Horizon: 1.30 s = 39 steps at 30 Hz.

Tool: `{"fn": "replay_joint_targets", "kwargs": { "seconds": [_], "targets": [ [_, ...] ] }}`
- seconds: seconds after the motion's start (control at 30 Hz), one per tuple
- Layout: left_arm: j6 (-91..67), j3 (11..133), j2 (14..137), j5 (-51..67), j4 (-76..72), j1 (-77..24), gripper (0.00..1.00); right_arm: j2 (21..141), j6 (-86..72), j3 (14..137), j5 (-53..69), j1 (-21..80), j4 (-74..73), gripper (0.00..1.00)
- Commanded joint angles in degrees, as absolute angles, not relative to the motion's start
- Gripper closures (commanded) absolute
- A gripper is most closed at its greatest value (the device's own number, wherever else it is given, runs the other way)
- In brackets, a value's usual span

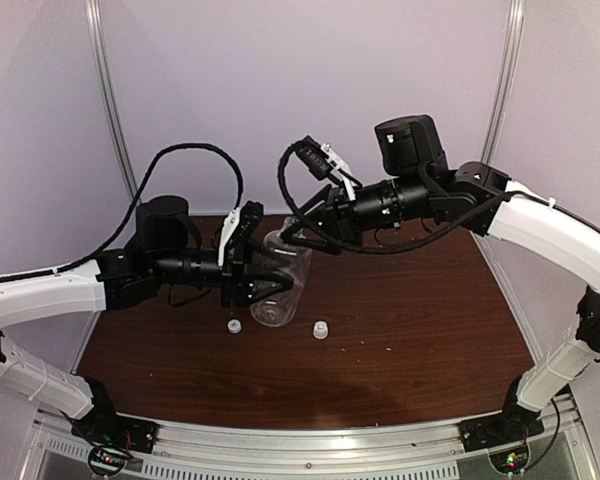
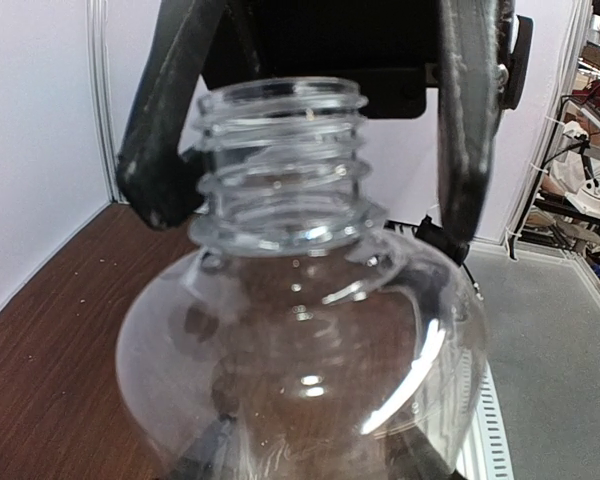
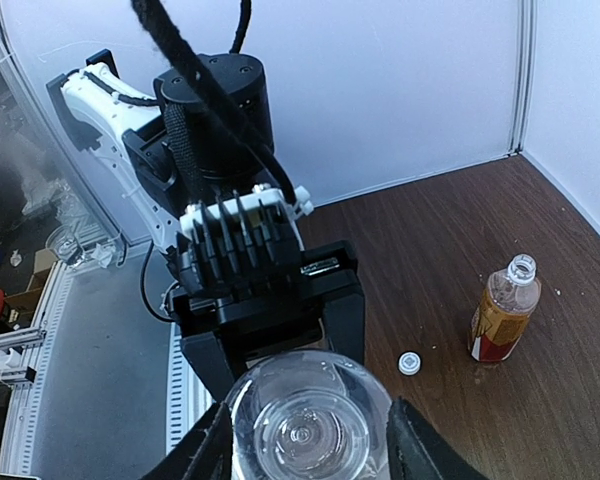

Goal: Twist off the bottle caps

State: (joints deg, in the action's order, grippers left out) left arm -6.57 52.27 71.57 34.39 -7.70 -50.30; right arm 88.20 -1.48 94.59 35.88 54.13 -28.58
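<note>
My left gripper (image 1: 268,284) is shut on the body of the clear bottle (image 1: 283,268) and holds it above the table; in the left wrist view my left gripper (image 2: 305,455) shows dimly through the clear bottle (image 2: 300,330). The threaded neck (image 2: 280,160) is bare. My right gripper (image 1: 288,236) stands open at that neck, its fingers (image 2: 160,150) on either side, with a gap on one side. From the right wrist view my right gripper (image 3: 305,445) flanks the bottle's mouth (image 3: 305,430). Two whitish caps (image 1: 234,326) (image 1: 320,329) lie on the table. The amber bottle (image 3: 504,310) stands uncapped, a cap (image 3: 409,363) beside it.
The brown table (image 1: 410,330) is walled by white panels at the back and sides. A metal rail (image 1: 310,440) runs along the near edge by the arm bases. Black cables (image 1: 195,155) loop above both wrists.
</note>
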Motion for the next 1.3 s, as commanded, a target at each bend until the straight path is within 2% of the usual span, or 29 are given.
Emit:
{"fn": "replay_joint_targets", "kwargs": {
  "seconds": [0.0, 0.3, 0.43, 0.63, 0.73, 0.77, 0.9, 1.03, 1.07, 1.27],
  "targets": [
    [-6.9, 54.4, 71.7, 35.1, -10.9, -50.6, 0.68, 89.0, -0.8, 96.5, 36.3, 54.5, -29.9, 0.50],
    [-6.7, 54.3, 71.9, 35.0, -10.5, -50.6, 0.68, 89.8, -0.8, 96.5, 36.5, 54.5, -30.2, 0.61],
    [-6.5, 54.2, 71.6, 34.3, -10.3, -50.6, 0.67, 90.3, -0.7, 96.5, 37.2, 54.5, -30.3, 0.73],
    [-6.9, 53.1, 70.4, 30.8, -11.7, -50.6, 0.66, 90.0, -0.8, 96.1, 36.7, 54.5, -30.4, 1.00],
    [-7.2, 52.7, 69.9, 29.8, -12.1, -50.6, 0.64, 89.4, -0.7, 95.8, 35.6, 54.5, -30.3, 1.00],
    [-7.5, 52.6, 69.9, 29.2, -12.1, -50.6, 0.62, 89.1, 0.5, 95.5, 35.1, 54.5, -30.3, 1.00],
    [-8.9, 52.8, 69.8, 26.8, -11.3, -50.6, 0.42, 88.4, 1.0, 95.3, 34.1, 54.5, -30.4, 1.00],
    [-9.2, 53.6, 69.6, 24.5, -9.2, -50.6, 0.08, 88.0, 1.2, 94.9, 32.4, 54.4, -30.9, 1.00],
    [-9.2, 53.7, 69.4, 24.1, -8.7, -50.6, 0.03, 87.9, 1.2, 94.7, 31.8, 54.4, -31.0, 1.00],
    [-7.9, 54.0, 66.9, 19.6, -4.7, -50.5, 0.02, 87.2, 1.4, 93.9, 26.7, 53.9, -31.6, 1.00]
  ]
}}
